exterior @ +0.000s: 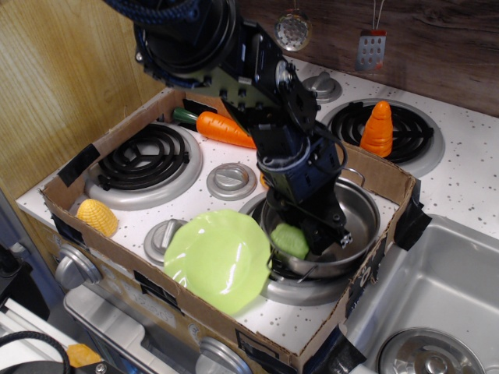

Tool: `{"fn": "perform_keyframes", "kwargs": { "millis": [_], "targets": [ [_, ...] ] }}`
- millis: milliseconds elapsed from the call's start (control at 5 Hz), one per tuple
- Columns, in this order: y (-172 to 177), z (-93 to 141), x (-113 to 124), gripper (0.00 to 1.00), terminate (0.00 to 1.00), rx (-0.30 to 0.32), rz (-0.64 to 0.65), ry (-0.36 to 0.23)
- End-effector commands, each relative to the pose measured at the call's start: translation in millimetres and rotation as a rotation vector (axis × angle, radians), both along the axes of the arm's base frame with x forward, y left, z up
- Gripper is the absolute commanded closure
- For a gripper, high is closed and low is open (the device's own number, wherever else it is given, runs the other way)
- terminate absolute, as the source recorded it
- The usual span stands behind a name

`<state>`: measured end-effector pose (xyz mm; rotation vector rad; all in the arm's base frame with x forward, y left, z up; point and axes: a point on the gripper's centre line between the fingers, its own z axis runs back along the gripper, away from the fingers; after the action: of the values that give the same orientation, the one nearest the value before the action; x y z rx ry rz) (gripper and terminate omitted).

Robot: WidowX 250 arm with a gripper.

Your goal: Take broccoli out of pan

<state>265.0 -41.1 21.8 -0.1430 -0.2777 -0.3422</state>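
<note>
The broccoli (289, 241) is a small pale-green bumpy toy lying in the left front part of the pan (360, 212), a shiny steel pot with wire loop handles on the front right burner. My black gripper (306, 236) reaches down into the pan from above, with its fingers around the broccoli's right side. The fingers hide the stem and part of the head. I cannot tell whether the jaws have closed on it.
A light-green plate (217, 259) leans against the pan's left side. A carrot (226, 129) lies at the back, another orange carrot (378, 129) stands on the far right burner, corn (97, 216) sits front left. A cardboard wall (234, 318) rings the stove; sink at right.
</note>
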Motion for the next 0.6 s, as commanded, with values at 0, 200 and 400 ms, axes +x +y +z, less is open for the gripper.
{"fn": "perform_keyframes", "kwargs": {
  "millis": [0,200,400],
  "targets": [
    [-6,1,3,1.00,0.00,-0.009,-0.046,-0.023],
    [-5,23,12,1.00,0.00,0.016,-0.061,0.000],
    [-5,55,19,1.00,0.00,0.044,-0.056,0.002]
  ]
}}
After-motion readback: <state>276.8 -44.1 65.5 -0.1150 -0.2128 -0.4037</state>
